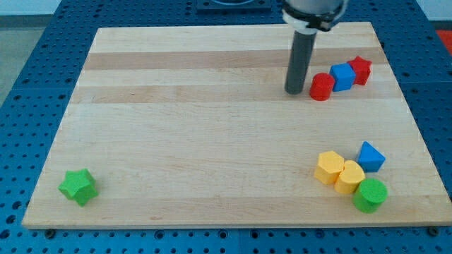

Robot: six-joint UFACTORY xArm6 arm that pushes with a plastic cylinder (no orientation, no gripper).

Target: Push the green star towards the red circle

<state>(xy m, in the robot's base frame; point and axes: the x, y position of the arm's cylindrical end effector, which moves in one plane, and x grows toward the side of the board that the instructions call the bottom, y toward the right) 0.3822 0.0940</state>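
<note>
The near edge of the table (233,212) shows whole, while the dark pegboard (28,85) around it runs out of frame on every side. Nearest, at the near left corner, sits the green star (78,186), alone and well apart from everything else. At the near right lies a cluster: a green cylinder (370,195) nearest, touching a yellow heart-like block (349,176), which touches a yellow hexagon-like block (329,167); their exact shapes are hard to read. A blue block (371,156), roughly triangular, sits just behind them. Farther back on the right, the red circle (321,87) touches a blue cube (342,76), which touches a red block (360,70) of unclear shape. There is no hand, only a rod holding nothing; my tip (294,92) rests just left of the red circle, whether touching I cannot tell. The rod's upper mount is cut off at the far edge.
</note>
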